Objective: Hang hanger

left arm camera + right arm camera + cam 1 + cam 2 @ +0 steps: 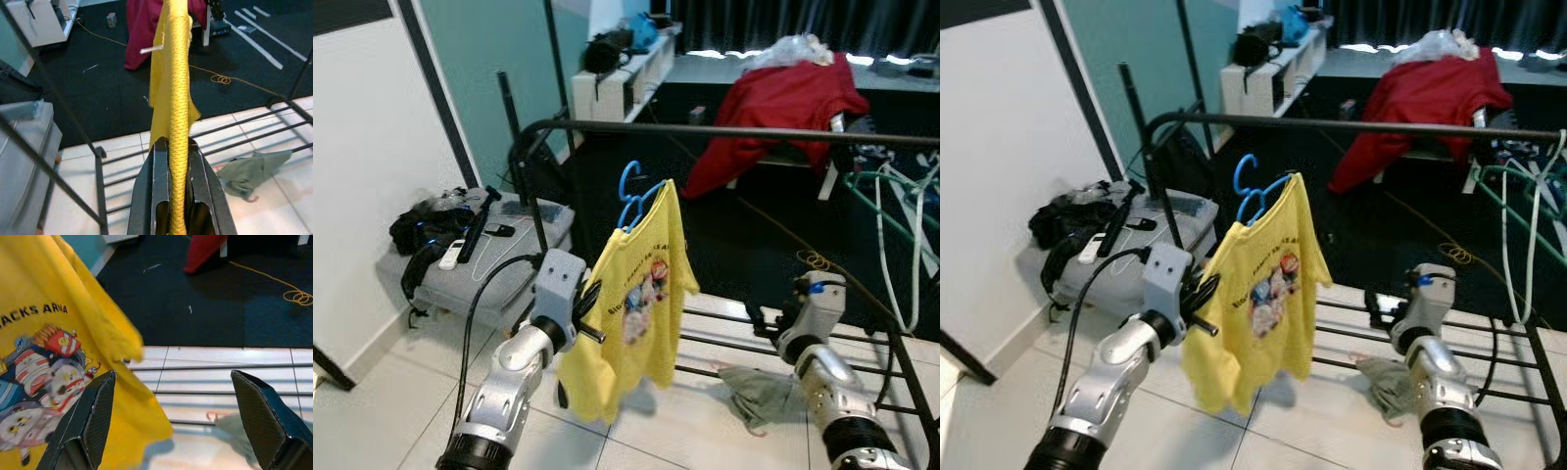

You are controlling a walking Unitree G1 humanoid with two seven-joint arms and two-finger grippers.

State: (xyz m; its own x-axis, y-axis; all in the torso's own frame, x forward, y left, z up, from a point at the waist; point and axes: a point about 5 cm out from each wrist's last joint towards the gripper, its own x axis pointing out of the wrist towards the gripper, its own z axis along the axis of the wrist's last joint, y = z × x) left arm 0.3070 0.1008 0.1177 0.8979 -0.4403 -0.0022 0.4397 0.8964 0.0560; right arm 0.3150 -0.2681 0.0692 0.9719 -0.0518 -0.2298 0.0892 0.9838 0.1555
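Blue hanger (632, 192) largely hidden by yellow shirt (636, 294). Left gripper (178, 196) clamped on shirt edge. Right gripper (181, 416) spread apart, nothing held.

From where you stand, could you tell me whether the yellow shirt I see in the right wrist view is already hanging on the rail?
Observer: Not yet. The hook of the blue hanger sits below the black rail, apart from it.
Operator: Thank you. What is holding the shirt up, then?
Observer: The left claw is shut on the fabric at the side edge of the yellow shirt.
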